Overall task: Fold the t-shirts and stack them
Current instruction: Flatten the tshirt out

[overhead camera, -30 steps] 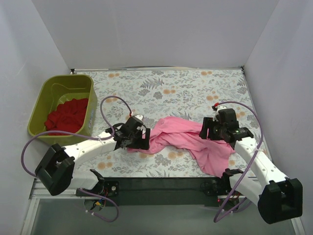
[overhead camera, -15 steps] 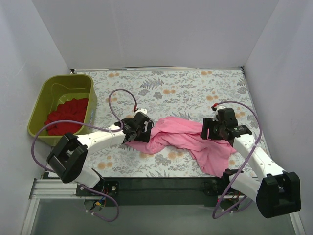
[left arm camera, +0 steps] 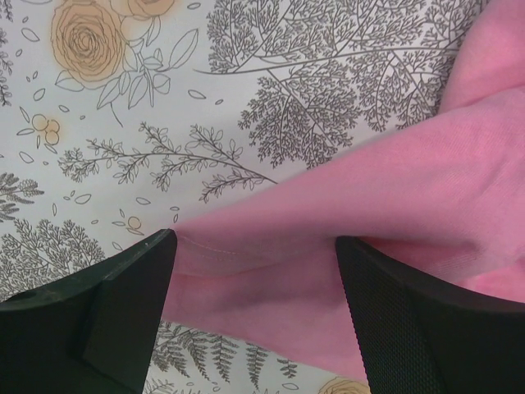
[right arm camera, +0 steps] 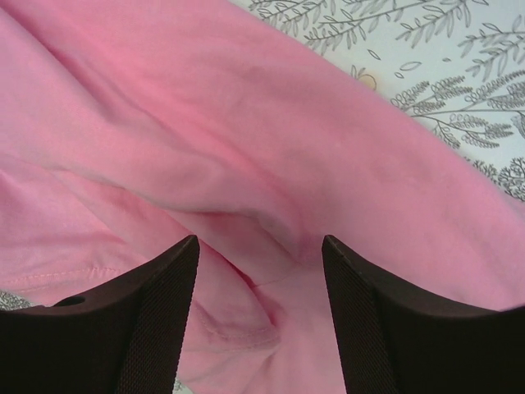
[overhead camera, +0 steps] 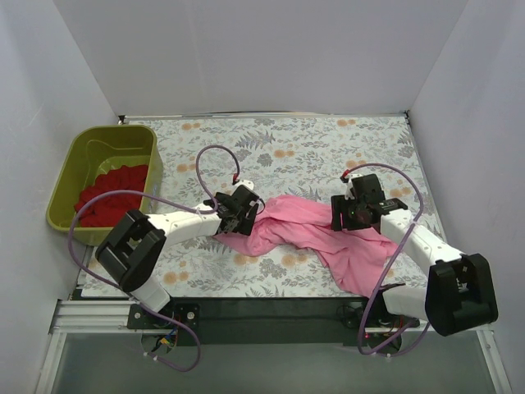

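The crumpled bubblegum-pink cotton t-shirt [overhead camera: 308, 234] lies in a rumpled band on the near half of the floral-patterned tabletop [overhead camera: 328, 148], toward 5 o'clock from its middle. The left gripper [overhead camera: 244, 215] is at the shirt's 9 o'clock end, the right gripper [overhead camera: 349, 215] near its 2 o'clock edge. The overhead view hides how wide either claw stands. The wrist views show it: each pair of black fingers [left arm camera: 107, 316] is spread apart with pink cloth between them (nothing pinched). Both wrist views show the shirt's stitched edge against the leaf print. The deep red cotton t-shirt [overhead camera: 111, 195] lies bunched in the olive-green plastic tub [overhead camera: 107, 133] at the table's 9 o'clock side, visible only from above.
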Motion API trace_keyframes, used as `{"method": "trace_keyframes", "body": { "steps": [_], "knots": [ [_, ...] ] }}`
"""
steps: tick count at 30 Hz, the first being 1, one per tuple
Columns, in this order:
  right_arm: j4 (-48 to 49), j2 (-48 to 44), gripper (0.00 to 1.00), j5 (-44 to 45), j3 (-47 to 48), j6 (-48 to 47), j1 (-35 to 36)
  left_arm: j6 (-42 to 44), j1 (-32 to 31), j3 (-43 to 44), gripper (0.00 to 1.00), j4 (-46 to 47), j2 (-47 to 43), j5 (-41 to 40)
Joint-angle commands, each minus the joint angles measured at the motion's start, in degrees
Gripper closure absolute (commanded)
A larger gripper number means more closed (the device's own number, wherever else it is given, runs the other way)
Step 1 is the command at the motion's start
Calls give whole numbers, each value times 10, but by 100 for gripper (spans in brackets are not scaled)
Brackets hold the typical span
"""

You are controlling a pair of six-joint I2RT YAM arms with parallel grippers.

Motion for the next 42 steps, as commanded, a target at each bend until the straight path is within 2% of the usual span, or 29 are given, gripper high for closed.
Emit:
{"method": "trace_keyframes", "body": {
  "steps": [1,4,5,8,10,13,23,24,25,27,31,38,42],
  "knots": [
    [33,18,43,7,27,-20,19,19,3,24,27,21,9,-22],
    [39,33,50,32,31,-23,23,25,4,26,30,28,15,-21],
    [40,35,56,39,32,-26,22,26,5,27,33,29,18,-21],
    [42,47,69,64,39,-31,23,29,9,27,46,29,25,-22],
    [49,57,73,85,41,-36,23,30,12,22,57,28,25,-21],
    [55,75,77,90,44,-40,23,26,13,13,66,24,21,-23],
    [58,79,76,17,44,-47,28,16,31,8,66,19,36,-24],
    [61,81,78,17,43,-47,29,16,38,10,66,20,39,-25],
    [61,87,86,18,42,-46,29,16,42,14,66,20,46,-26],
    [65,93,96,28,40,-44,29,12,59,17,66,20,52,-23],
    [62,77,99,74,61,-46,28,22,83,30,65,20,61,-31],
    [57,41,99,194,212,-83,29,58,102,84,66,35,82,-24],
    [81,103,99,219,291,-123,29,86,113,136,62,51,121,-37]
  ]
}}
